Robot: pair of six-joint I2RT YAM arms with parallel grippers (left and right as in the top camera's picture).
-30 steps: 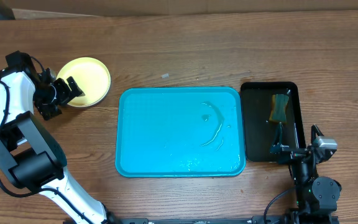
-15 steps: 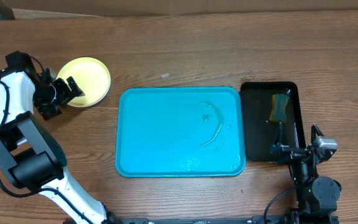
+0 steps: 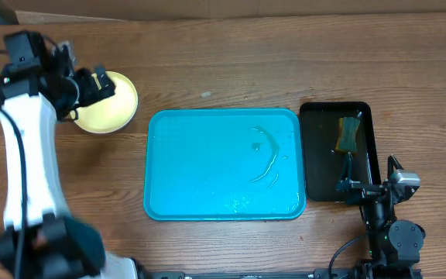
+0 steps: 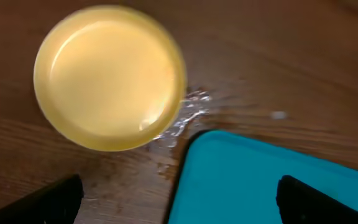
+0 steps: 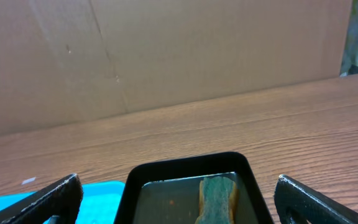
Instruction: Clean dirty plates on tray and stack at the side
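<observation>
Pale yellow plate (image 4: 109, 76) on tabletop (image 3: 246, 62) beside tray (image 3: 200, 170): probably rigid, light, slick and breakable, best pinched at raised rim; left fingers (image 4: 42, 202) and right fingers (image 5: 48, 199) spread apart, empty.

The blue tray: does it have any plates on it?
Empty of plates. The tray holds only wet streaks; the yellow plate sits outside it.

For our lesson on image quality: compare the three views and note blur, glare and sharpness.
Overhead: the left arm is smeared, the rest crisp; pale glare streaks on the tray. Left wrist: all soft, the plate fuzzy at its rim, a glint on the puddle beside it. Right wrist: sharpest, evenly lit, black tray and sponge clear.
</observation>
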